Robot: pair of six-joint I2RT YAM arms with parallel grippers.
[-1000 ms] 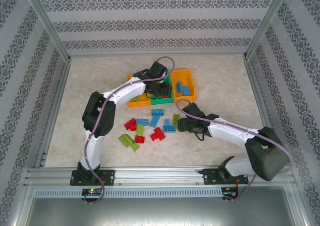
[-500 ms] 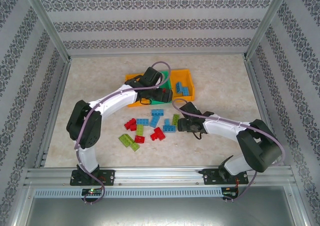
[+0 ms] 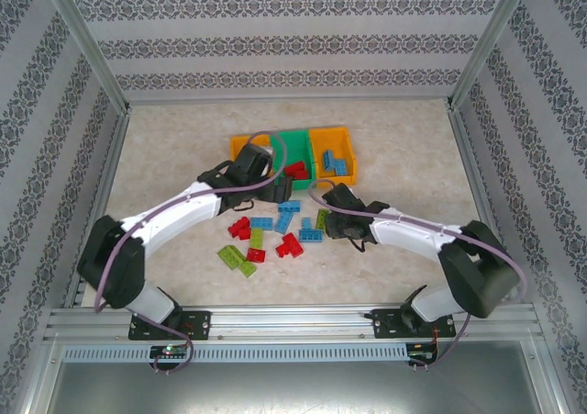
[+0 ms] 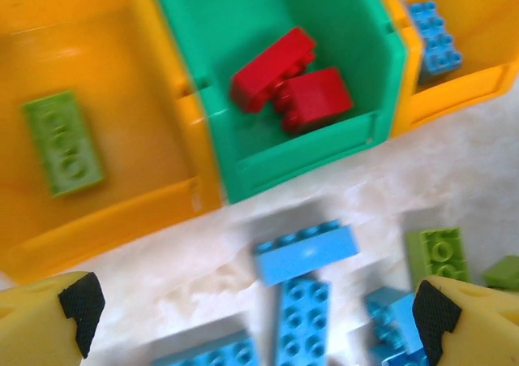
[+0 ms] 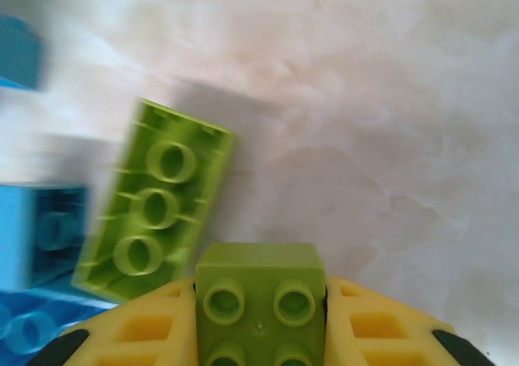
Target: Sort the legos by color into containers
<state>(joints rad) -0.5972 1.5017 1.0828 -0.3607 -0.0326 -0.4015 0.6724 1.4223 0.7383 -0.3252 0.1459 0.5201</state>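
My left gripper (image 3: 280, 192) (image 4: 259, 333) hangs open over two light blue legos (image 4: 306, 252) lying just in front of the bins, nothing between its fingers. The green bin (image 4: 243, 167) (image 3: 303, 148) holds two red legos (image 4: 292, 82). The left orange bin (image 4: 122, 212) (image 3: 240, 146) holds a lime lego (image 4: 63, 143). Blue legos (image 4: 434, 37) lie in the right orange bin (image 3: 344, 143). My right gripper (image 3: 328, 223) (image 5: 259, 321) is shut on a small lime lego (image 5: 259, 273), low over the table beside an upturned lime lego (image 5: 158, 204).
Loose legos lie in a pile on the marble top: red ones (image 3: 240, 227) (image 3: 292, 245), blue ones (image 3: 289, 208) (image 5: 40, 228) and lime ones (image 3: 237, 260). Patterned walls and metal posts (image 3: 101, 74) enclose the table. There is bare table to the right of my right gripper.
My left arm has drawn back from above the bins toward the pile, uncovering the red legos in the green bin. My right gripper has shifted slightly left.
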